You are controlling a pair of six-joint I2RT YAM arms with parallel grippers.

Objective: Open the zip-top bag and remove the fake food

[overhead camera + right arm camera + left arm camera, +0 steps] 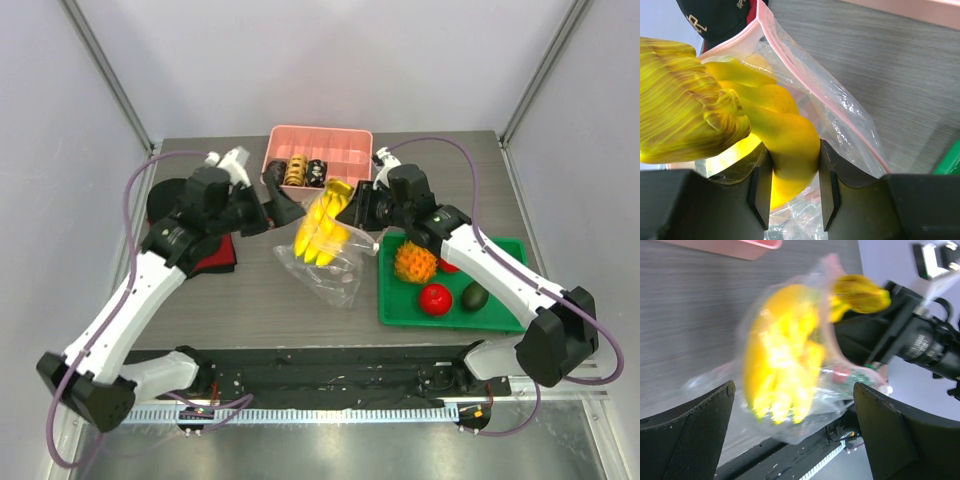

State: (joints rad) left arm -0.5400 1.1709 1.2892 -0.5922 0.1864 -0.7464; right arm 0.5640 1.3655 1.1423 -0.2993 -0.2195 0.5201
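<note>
A dark wood-grain table (250, 300) sits between plain pale grey walls (320, 60).

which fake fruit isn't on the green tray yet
the banana, gripped by the right hand, partly inside the bag; pineapple, red fruits and avocado lie on the tray

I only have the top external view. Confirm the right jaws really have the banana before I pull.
Observer: The right wrist view shows the right jaws shut on the banana, one pad pressed to each side.
Operator: Report the bag mouth.
Observer: The zip-top bag is open. The banana's fingers reach in past its pink zip strip.
Operator: Check the left jaws.
Observer: The left wrist view, though blurred, shows the left jaws open and wide apart, closed on nothing. The bag lies ahead of them.
</note>
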